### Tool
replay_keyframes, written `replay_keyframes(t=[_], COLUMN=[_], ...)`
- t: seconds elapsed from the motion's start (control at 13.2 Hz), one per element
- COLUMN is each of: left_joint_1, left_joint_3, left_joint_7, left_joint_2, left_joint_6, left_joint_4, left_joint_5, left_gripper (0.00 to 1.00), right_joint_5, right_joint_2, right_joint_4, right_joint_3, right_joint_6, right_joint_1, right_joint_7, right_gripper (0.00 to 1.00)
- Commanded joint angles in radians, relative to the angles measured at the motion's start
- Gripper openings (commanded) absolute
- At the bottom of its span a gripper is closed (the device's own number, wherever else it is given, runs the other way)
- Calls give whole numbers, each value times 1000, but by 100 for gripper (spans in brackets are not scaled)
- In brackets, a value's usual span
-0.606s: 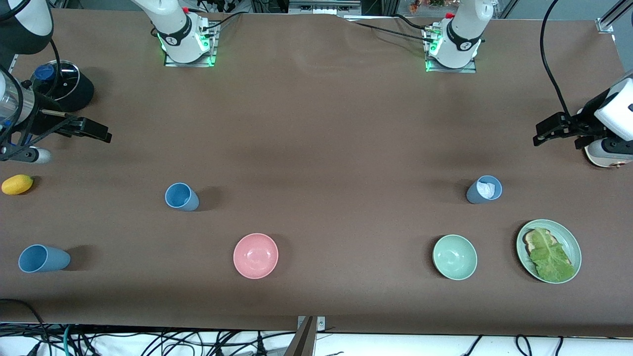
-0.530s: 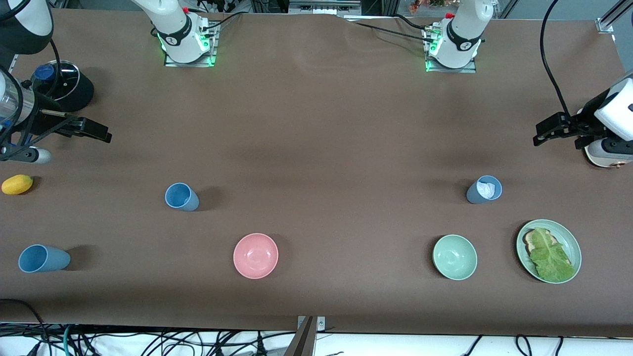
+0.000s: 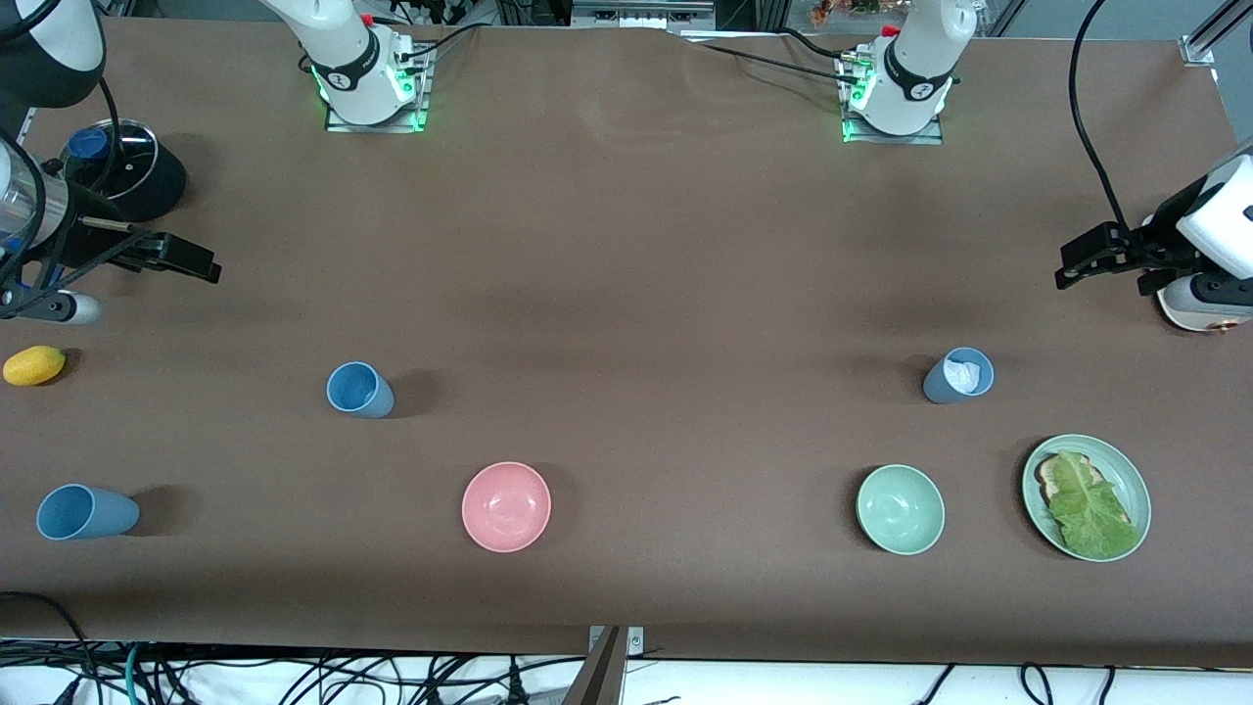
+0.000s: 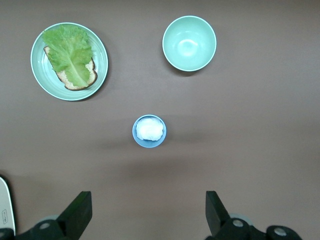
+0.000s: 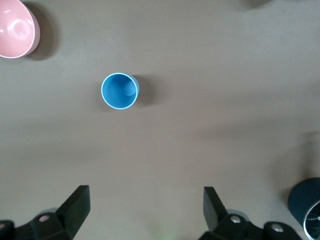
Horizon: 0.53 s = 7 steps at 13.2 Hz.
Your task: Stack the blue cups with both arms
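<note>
Front view, right arm's end of the bench first. Right claw [image 3: 196, 262] hangs above the brown bench [image 3: 626, 245] near that end, jaws spread wide with nothing between them; its wrist view shows both fingers [image 5: 75, 205] well apart over bare surface. Beside it stands a dark pot with a glass lid [image 3: 122, 166]. A yellow lemon [image 3: 34, 364] lies near the bench edge.

One sky-blue cup [image 3: 83, 512] stands upright at this end, nearest the front camera. A second sky-blue cup [image 3: 358, 389] stands upright, farther from the camera and more toward the middle; it appears empty in the right wrist view [image 5: 119, 90]. A pink bowl [image 3: 506, 506] sits nearer the camera, toward the middle.

Toward the left arm's end: a pale green bowl [image 3: 900, 508], and farther from the camera a slate-blue cup [image 3: 957, 376], upright, with something white inside [image 4: 149, 129]. Beside the bowl, a green plate [image 3: 1136, 490] carries bread and a lettuce leaf [image 3: 1085, 504].

Left claw [image 3: 1077, 266] hangs over the bench at that end, jaws wide and empty, fingers [image 4: 80, 210] far apart.
</note>
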Motion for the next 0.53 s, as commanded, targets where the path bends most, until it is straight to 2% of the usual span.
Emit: replay_keyframes(t=[0.0, 0.45], left_joint_1=[6, 8], left_joint_3=[-3, -3], left_joint_7=[19, 19], left_joint_2=[8, 8], left_joint_6=[-7, -7], left_joint_4=[20, 20], left_joint_5=[15, 15], left_gripper=[100, 100], right_joint_5=[-2, -1], right_joint_2=[-7, -7], right_joint_4=[-3, -6], right_joint_3=[4, 2], right_joint_6=[-4, -16], right_joint_1=[-6, -8], right_joint_7=[10, 11], right_gripper=[100, 100])
